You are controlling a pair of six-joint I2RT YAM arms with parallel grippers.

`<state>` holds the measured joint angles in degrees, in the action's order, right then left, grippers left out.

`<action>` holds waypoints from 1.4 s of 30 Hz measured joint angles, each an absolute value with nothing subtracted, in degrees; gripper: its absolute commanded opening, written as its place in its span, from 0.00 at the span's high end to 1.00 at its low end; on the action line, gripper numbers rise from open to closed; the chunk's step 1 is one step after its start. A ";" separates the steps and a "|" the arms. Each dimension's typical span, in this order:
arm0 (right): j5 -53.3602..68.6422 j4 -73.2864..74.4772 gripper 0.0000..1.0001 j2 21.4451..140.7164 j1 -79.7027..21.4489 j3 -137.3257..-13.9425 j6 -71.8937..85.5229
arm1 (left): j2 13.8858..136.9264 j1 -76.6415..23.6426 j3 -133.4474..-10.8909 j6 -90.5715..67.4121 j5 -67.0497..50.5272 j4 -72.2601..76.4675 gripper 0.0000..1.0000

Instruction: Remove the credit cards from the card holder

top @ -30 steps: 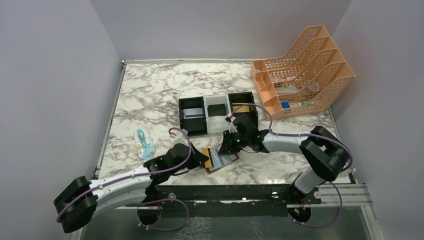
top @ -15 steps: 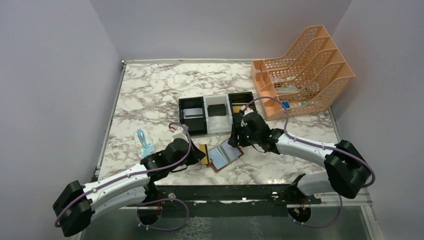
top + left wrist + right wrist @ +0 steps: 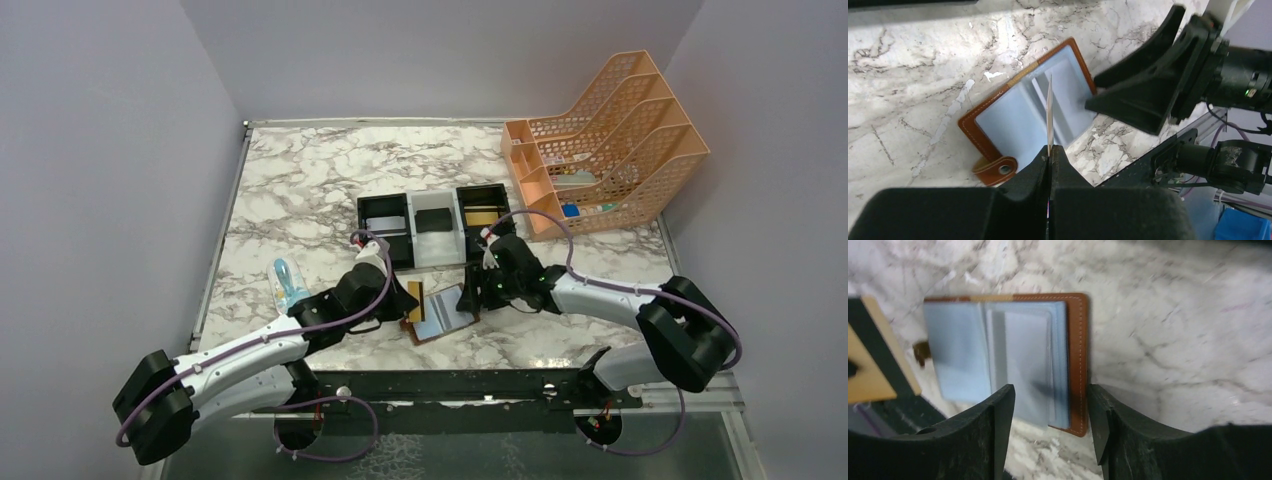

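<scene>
Currently the left end effector is clamped fully shut on a gold card, gripping it by one edge. The card is thin and rigid and stands on edge above the open holder.

The right end effector is parted to a medium width and holds nothing. Its black fingers sit astride the holder's stitched right-hand edge; contact cannot be confirmed.

The holder lies flat and open on the tabletop, between the two end effectors and just on the near side of the tray. It is brown stitched leather with smooth pale blue pockets and a rounded snap tab.

The tabletop is glossy white marble pattern with grey veining. The tray is rectangular with three compartments, the outer two black and the middle white. A grey card lies in the left one, a black block in the middle, and a second gold card in the right.
</scene>
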<state>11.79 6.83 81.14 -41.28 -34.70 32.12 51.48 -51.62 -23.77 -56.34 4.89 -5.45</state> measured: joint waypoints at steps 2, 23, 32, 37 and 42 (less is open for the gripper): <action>15.70 6.04 0.46 79.24 -41.25 -32.34 32.91 | 51.81 -50.11 -24.21 -55.33 3.14 -5.32 1.00; 15.18 2.13 0.06 63.24 -27.49 -35.20 33.54 | 50.13 -31.73 -25.04 -48.75 -22.57 7.07 1.00; 40.07 -19.49 0.16 69.08 -26.17 -32.32 41.58 | 47.88 -29.36 -20.75 -54.04 -29.74 19.53 1.00; 49.25 -26.96 0.20 74.59 -26.20 -32.18 46.89 | 46.52 -29.36 -20.21 -55.42 -31.40 22.94 1.00; 53.08 -31.31 0.23 75.70 -26.96 -32.18 49.74 | 46.33 -29.36 -19.66 -56.25 -32.18 25.43 1.00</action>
<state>53.08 -31.31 75.70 -26.96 -32.18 49.74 46.33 -29.36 -19.66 -56.25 -32.18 25.43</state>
